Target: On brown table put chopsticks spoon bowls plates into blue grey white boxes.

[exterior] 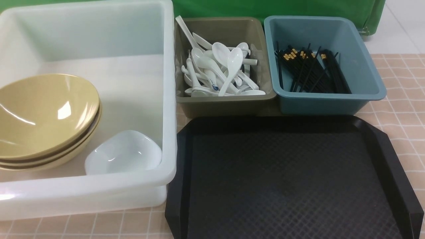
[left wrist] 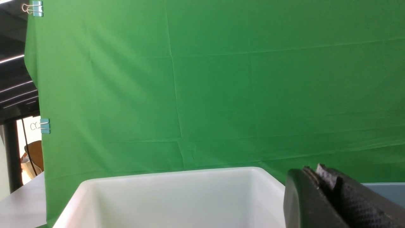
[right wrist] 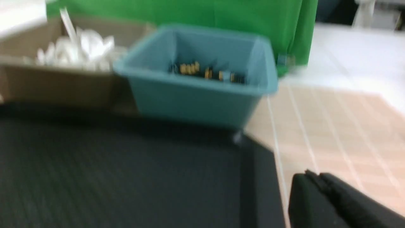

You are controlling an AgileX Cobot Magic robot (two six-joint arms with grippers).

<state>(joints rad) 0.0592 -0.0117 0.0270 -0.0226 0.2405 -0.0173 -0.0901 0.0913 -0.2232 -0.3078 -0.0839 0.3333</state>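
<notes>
Blurred teal plastic fills the middle of the right wrist view: the blue box lies ahead of the right gripper, with only gold flecks of the chopsticks showing over its rim. That gripper is cut off at the picture's corner; its dark fingers look pressed together with nothing between them, low over the edge of the black tray where it meets the brown table. Neither arm shows in the front view.

From the front, the chopsticks lie bundled in the blue box, long axes running front to back, gold-banded ends toward the green backdrop. The spoons are heaped in the grey box, handles crossing every way, one handle sticking up over the far rim. The bowls are stacked and tilted in the white box, cut off at the picture's left edge, with a white plate just beside them; how many bowls there are is hard to tell.

The left gripper is clenched on nothing, tips meeting, held level near the white box's rim and facing the backdrop.
</notes>
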